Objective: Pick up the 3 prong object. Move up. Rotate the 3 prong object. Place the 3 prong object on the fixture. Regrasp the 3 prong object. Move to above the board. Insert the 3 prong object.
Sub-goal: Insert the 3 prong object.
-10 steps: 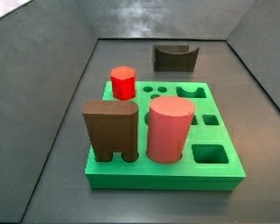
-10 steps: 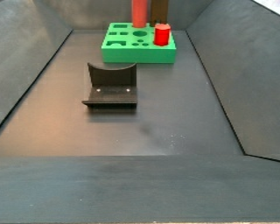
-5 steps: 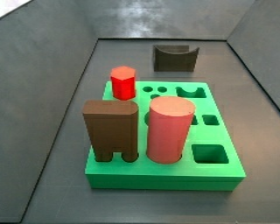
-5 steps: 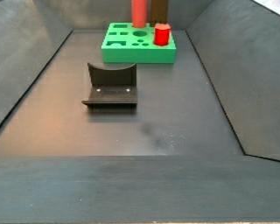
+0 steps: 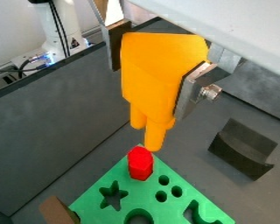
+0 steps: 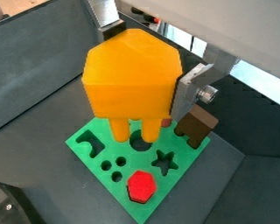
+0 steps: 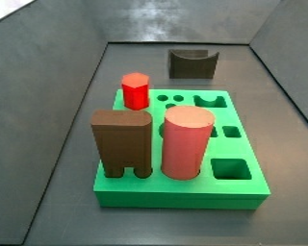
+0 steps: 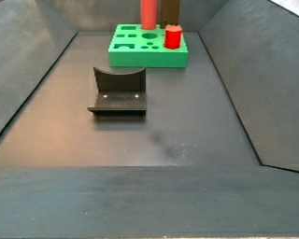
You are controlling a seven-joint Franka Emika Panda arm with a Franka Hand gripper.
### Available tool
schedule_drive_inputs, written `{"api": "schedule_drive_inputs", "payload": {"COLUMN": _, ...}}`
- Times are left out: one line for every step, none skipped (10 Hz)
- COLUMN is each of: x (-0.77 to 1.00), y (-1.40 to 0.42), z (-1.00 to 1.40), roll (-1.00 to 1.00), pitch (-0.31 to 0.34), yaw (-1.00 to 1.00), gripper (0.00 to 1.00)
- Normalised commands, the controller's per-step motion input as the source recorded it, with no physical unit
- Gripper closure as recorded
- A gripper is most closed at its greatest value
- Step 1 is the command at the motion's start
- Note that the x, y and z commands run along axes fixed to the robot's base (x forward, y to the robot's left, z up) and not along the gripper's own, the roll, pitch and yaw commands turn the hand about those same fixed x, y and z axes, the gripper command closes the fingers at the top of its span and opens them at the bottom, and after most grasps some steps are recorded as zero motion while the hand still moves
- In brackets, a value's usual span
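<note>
The hand (image 5: 166, 83) shows only in the wrist views, where it hangs above the board (image 5: 116, 188) and pinches the 2 prong object (image 5: 157, 79) between its fingers. One silver finger plate (image 5: 199, 83) lies flat against the side of the yellow-orange piece; the opposite finger shows at the top-left edge of the piece in both wrist views. The prongs point down toward the green slab, well clear of it.

In a wrist view the red hexagonal peg (image 5: 139, 163) stands upright in the board just under the tip of a prong, with a star-shaped hole and several round holes around it. The fixture (image 5: 245, 147) sits on the dark floor beside the board, apart from it. In a wrist view the tall brown arch-shaped block (image 6: 198, 123) shows partly behind the held piece, standing on the board (image 6: 108, 157).

Neither the hand nor the held piece appears in the side views. There the board (image 7: 234, 197) carries the red peg (image 7: 135, 91), the brown arch block (image 7: 122, 144) and a pink cylinder (image 7: 187, 142), all upright. The fixture (image 7: 192, 63) stands beyond the board, its notch facing up; whether anything rests in the notch is hard to tell at this size, though it looks bare (image 8: 117, 91).
</note>
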Motion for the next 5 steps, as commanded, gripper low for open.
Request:
{"api": "schedule_drive_inputs", "payload": {"x": 0.00, "y": 0.12, "z": -0.91, "roll": -0.09, "pitch": -0.089, "yaw": -0.09, "gripper": 1.00}}
{"api": "schedule_drive_inputs", "payload": {"x": 0.14, "y": 0.13, "z": -0.99, "roll": -0.06, "pitch": -0.030, "yaw": -0.12, "gripper": 1.00}}
{"api": "schedule_drive_inputs", "payload": {"x": 0.15, "y": 0.14, "z": -0.98, "roll": -0.06, "pitch": -0.026, "yaw": -0.13, "gripper": 1.00}}
{"api": "schedule_drive_inputs", "payload": {"x": 0.22, "y": 0.22, "z": -0.99, "roll": -0.03, "pitch": 0.000, "yaw": -0.32, "gripper": 1.00}}
{"api": "schedule_drive_inputs", "payload": {"x": 0.07, "y": 0.04, "z": -0.88, "roll": -0.07, "pitch": 0.000, "yaw": -0.73, "gripper": 1.00}}
